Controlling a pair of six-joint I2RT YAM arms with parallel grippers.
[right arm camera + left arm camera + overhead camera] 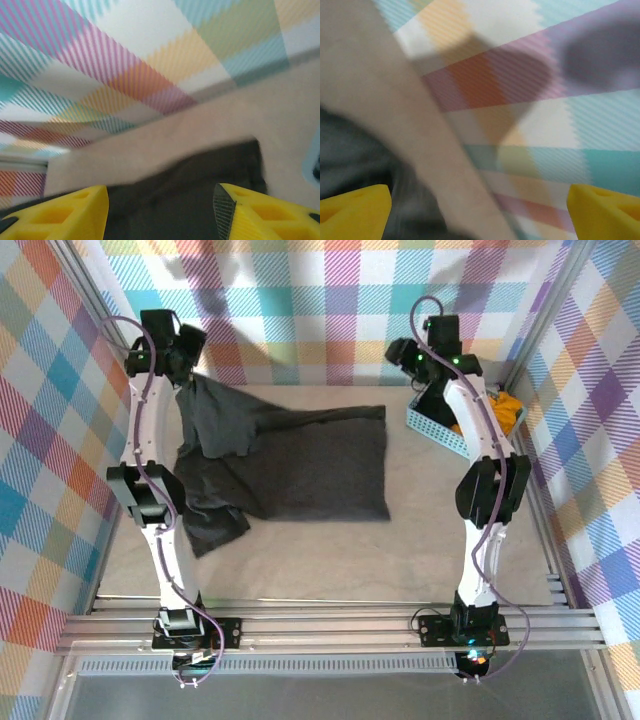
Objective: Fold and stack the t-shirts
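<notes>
**A:** Top external view first: where's the shirt?

**B:** The charcoal-grey t-shirt [300, 465] is spread on the table [450, 550], just beside the light blue basket [432, 428]. Its edge nearest the basket lies flat. The side farthest from the basket is rumpled, and one corner rises toward the left gripper [185, 345]. A mustard-orange t-shirt [505, 405] sits in the basket.

**A:** Is anything pinched?

**B:** I'd say not. In the left wrist view the yellow fingers [355, 210] are spread wide with nothing between them, and dark cloth shows just beside one. The right gripper [161, 200] is spread too, with dark cloth below its gap, not in it.

**A:** So this looks like the letting-go step. How should it go?

**B:** Lift both grippers straight up so no fabric catches on a finger and drags. That raised corner looks the likeliest to snag. Then I'd flatten the bunched side away from the basket before any fold, or the crease will come out crooked.
</notes>
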